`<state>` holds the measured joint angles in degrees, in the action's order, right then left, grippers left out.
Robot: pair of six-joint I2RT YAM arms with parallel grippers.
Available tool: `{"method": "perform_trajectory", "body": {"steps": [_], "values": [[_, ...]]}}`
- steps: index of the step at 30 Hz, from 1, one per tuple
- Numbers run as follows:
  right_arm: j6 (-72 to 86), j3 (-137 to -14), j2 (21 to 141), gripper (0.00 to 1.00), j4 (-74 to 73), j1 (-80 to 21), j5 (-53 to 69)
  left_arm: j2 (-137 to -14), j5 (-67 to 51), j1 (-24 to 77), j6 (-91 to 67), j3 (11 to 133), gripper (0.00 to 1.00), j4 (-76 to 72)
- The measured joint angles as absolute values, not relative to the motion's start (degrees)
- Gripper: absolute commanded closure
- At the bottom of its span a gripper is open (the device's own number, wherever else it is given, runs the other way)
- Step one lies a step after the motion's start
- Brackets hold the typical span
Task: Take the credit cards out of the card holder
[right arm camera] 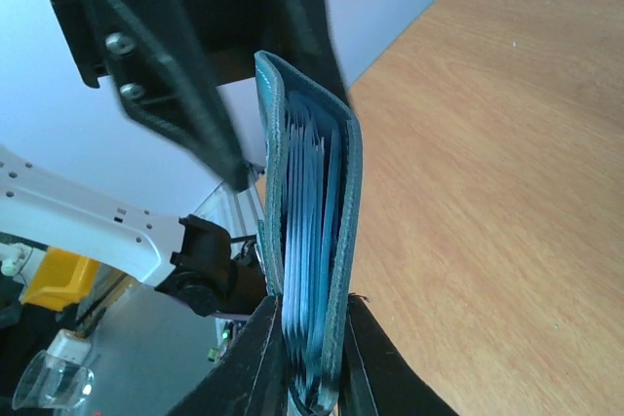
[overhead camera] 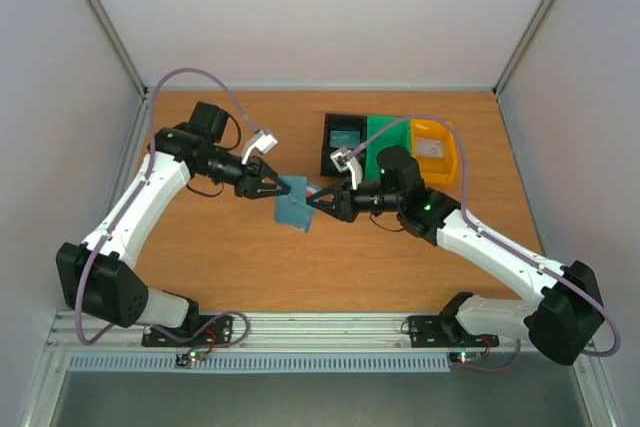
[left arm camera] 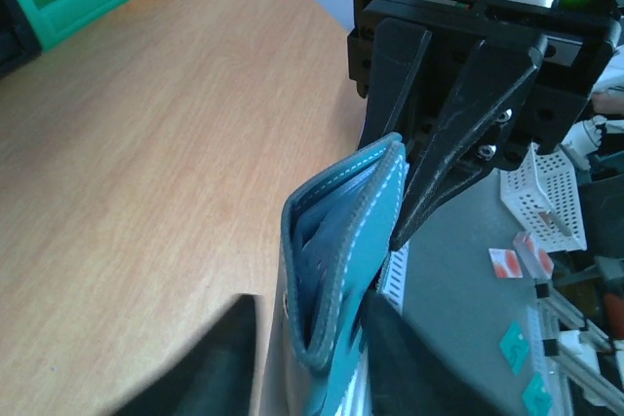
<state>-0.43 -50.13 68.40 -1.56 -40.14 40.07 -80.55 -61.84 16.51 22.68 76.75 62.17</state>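
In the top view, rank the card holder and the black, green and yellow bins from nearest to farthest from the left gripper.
Measured from the left gripper:
1. card holder, touching it, mid-table.
2. black bin, to the right and farther back.
3. green bin, just right of the black one.
4. yellow bin, rightmost of the row.

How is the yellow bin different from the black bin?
The yellow bin is bright and sits at the right end of the row; the black bin is dark and sits at the left end. The yellow bin holds something pale; the black bin holds something blue-grey. Both are open-topped and touch the green bin between them.
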Motion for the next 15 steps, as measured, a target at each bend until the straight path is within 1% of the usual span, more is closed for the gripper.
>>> {"method": "perform_trajectory", "body": {"steps": [1,3,5,7,12,15], "values": [[-1.04,-50.41,68.31,0.99,-2.46,-40.16,40.14,-80.55,-61.78,16.53,23.03,76.82,0.3,62.78],[-2.48,-51.4,68.05,0.99,-4.71,-40.21,40.07,-80.62,-61.67,16.53,23.77,77.21,0.11,64.73],[-4.49,-52.9,67.48,0.99,-7.66,-40.21,39.79,-80.86,-61.49,16.53,24.38,79.02,0.03,67.48],[-6.83,-54.68,66.28,0.99,-11.18,-40.18,39.03,-81.06,-61.39,16.53,25.39,82.0,0.01,69.71],[-14.35,-62.39,62.61,0.99,-22.52,-40.07,38.06,-80.58,-60.93,16.53,26.26,90.94,0.01,74.24],[-19.62,-68.99,61.43,0.99,-29.17,-40.07,38.26,-78.11,-57.67,16.53,26.65,93.69,0.01,76.64]]}}
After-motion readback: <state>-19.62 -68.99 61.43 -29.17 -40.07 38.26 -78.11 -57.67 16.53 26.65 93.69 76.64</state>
